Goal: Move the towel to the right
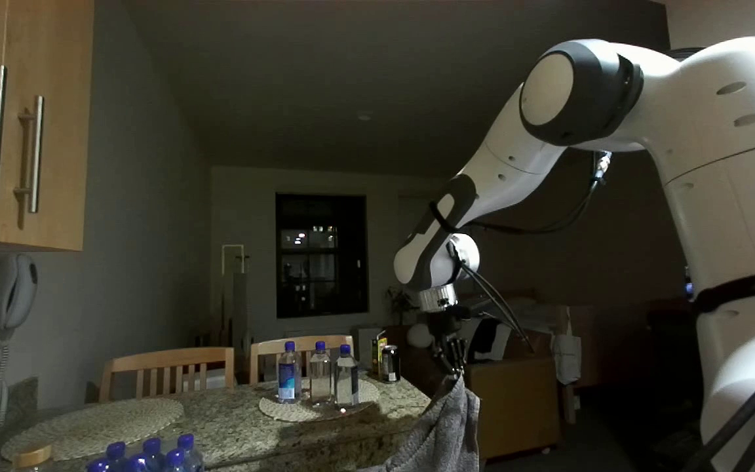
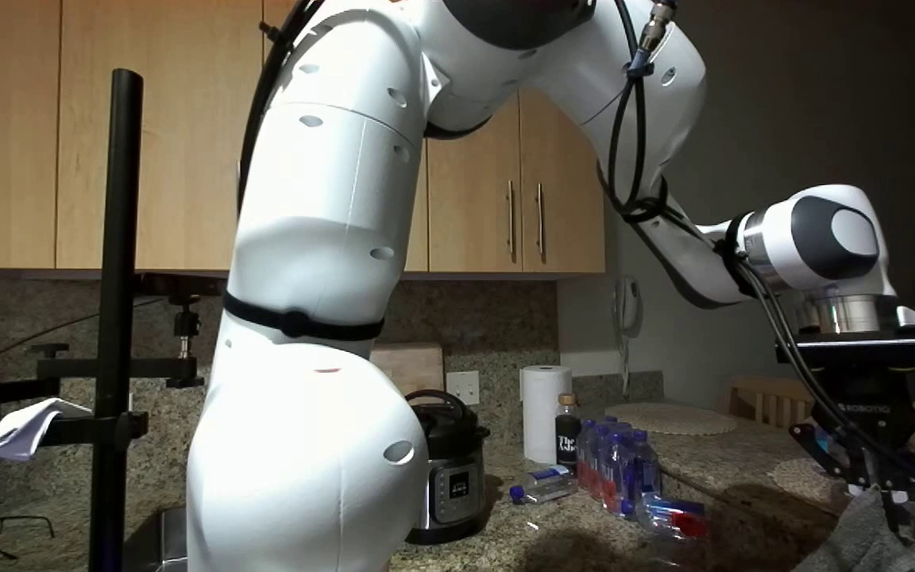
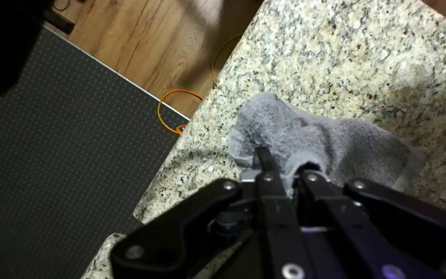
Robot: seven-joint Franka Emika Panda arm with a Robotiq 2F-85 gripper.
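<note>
One gray towel hangs from the robot's gripper at five o'clock from the center of an exterior view, its lower end cut off by the bottom edge. In the wrist view, the fingers are closed on a fold of the towel, which spreads from eleven to three o'clock around their tips; beyond it shows a granite counter, and whether any of the towel rests on the stone cannot be told. An orange cord lies at ten o'clock from the fingertips, a dark mat with pale dots at nine. On the counter in an exterior view, three clear bottles with blue caps stand upright on a round woven placemat at nine o'clock from the gripper; a black can appears between them and the gripper. In an exterior view, a white paper roll stands at ten o'clock from a cluster of blue-capped bottles, a pressure cooker at nine, and one bottle lies on its side between cooker and cluster.
</note>
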